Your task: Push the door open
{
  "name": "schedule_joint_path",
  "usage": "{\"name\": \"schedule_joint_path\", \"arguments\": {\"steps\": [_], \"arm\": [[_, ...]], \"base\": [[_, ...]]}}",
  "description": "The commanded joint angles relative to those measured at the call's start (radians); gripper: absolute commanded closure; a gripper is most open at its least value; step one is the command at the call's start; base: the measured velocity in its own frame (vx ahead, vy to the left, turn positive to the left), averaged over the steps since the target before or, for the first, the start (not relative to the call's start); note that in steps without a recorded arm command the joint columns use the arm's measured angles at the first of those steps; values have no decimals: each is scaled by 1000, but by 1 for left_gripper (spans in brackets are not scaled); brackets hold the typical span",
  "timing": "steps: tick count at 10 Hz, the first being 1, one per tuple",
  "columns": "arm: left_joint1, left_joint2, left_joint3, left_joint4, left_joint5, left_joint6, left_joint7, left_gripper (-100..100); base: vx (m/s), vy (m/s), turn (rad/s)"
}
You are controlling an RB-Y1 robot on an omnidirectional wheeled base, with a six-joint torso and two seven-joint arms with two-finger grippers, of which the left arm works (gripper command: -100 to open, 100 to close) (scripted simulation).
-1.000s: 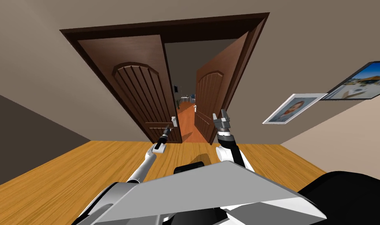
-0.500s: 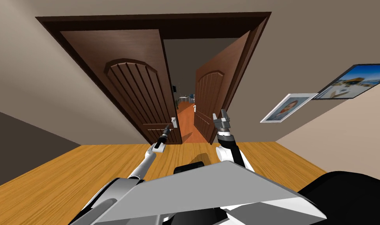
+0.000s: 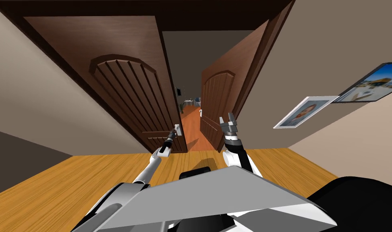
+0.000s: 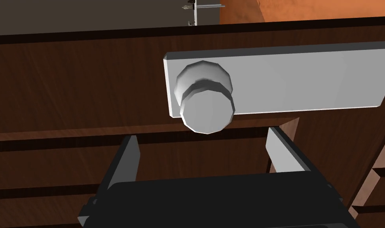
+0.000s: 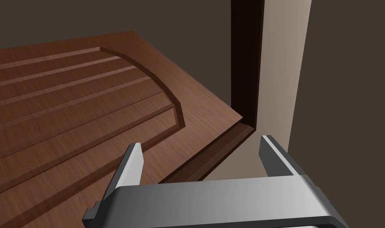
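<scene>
Left gripper (image 4: 201,135) is wide, close to the left door (image 3: 122,80) at 11 o'clock. I rolled nearer, so both brown doors look bigger. At 1 o'clock the right door (image 3: 217,104) stands partly open; the right gripper (image 5: 201,141), wide too, faces it. The grey knob (image 4: 205,107) sits just ahead of the left gripper.

A dark brown left door (image 3: 122,80) looks shut; the matching right door (image 3: 219,104) is swung ajar. The left claw (image 3: 173,135) is at the left door's pale handle (image 3: 177,129); the right claw (image 3: 228,120) hangs by the right door.

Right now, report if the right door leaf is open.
Open: right door leaf angles away from the frame, orange floor showing beside it.
</scene>
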Motion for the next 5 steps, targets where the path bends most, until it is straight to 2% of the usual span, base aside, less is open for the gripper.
{"name": "schedule_joint_path", "arguments": {"steps": [1,3,4,5], "arm": [[-2,-2,6,3,1,2,-4,-100],[-4,-5,12,8,2,2,-8,-100],[-4,-4,10,8,2,1,-7,-100],[-4,-4,10,8,2,1,-7,100]], "base": [[228,2,-43],[201,-13,-35],[82,-13,0],[-8,3,4]]}}
